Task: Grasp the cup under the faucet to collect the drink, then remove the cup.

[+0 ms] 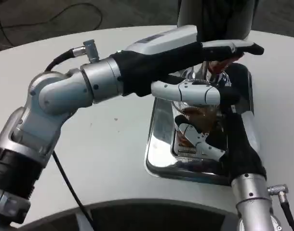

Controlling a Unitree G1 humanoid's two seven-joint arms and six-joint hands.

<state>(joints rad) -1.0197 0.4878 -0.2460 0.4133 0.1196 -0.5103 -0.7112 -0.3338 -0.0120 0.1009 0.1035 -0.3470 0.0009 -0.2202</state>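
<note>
A clear cup (pixel 199 113) with brown drink in it stands on the steel drip tray (pixel 159 139), under the chrome faucet (pixel 205 74) of the dispenser. My right hand (pixel 229 139) reaches up from the front and is open around the cup from its right side, with a white finger curled across its front. My left hand (pixel 205 57) comes in from the left at faucet height. Its fingers (pixel 233 48) lie stretched straight over the top of the tap, the thumb (pixel 185 91) runs below them just above the cup, and a red part (pixel 219 65) of the tap shows between.
The dispenser body (pixel 214 14) rises at the back edge of the white round table (pixel 89 144). My left forearm (pixel 103 77) crosses the table's middle, with its cable (pixel 65 57) looping above. Bare tabletop lies left of the tray.
</note>
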